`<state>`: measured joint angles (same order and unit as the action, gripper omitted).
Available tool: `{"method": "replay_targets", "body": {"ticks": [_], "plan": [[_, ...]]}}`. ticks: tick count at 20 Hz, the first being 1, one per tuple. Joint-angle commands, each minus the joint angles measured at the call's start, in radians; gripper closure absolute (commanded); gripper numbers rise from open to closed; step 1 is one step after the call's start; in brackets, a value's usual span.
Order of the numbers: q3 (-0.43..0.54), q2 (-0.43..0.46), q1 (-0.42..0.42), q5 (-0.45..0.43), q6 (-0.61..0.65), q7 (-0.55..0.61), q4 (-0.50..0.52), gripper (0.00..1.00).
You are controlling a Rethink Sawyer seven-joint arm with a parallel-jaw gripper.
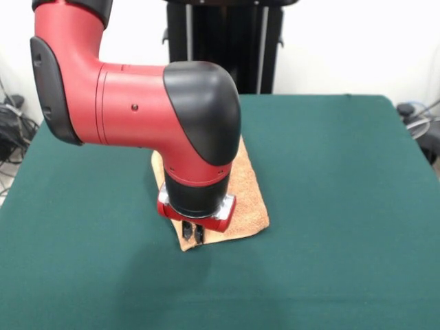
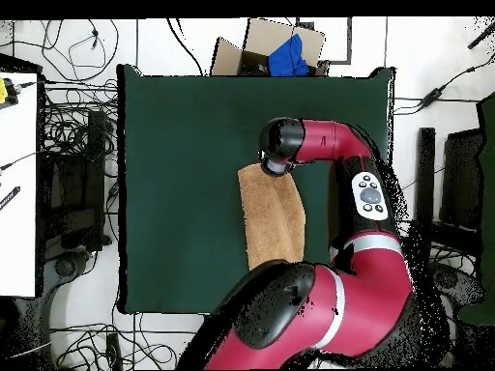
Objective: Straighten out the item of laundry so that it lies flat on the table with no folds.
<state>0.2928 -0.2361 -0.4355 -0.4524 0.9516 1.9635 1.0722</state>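
The light orange-tan towel [image 1: 244,196] lies near the middle of the dark green table [image 1: 330,172], doubled over with a fold line along its length. In the overhead view the towel [image 2: 271,217] is a narrow strip next to the arm. My gripper [image 1: 193,232] points straight down at the towel's near left corner. Its two dark fingers stand close together and pinch the towel's edge at table level. In the overhead view the red and black wrist [image 2: 280,145] hides the gripper at the towel's upper end. The arm covers part of the towel in the front view.
A cardboard box with a blue thing in it [image 2: 280,48] stands off the table's edge opposite the robot. Cables lie on the floor around the table [image 2: 174,193]. A white desk [image 2: 17,193] stands to the left. The black pedestal [image 1: 223,41] is behind the table.
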Motion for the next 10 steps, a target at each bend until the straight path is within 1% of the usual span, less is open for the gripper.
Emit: {"method": "replay_targets", "body": {"ticks": [1,7,10], "plan": [[-0.015,0.091,0.002,-0.09,-0.136,-0.061,-0.029,1.0],[-0.021,-0.014,0.009,-0.045,-0.087,-0.022,0.072,1.0],[-0.015,-0.046,0.013,-0.025,-0.075,-0.003,0.099,1.0]]}}
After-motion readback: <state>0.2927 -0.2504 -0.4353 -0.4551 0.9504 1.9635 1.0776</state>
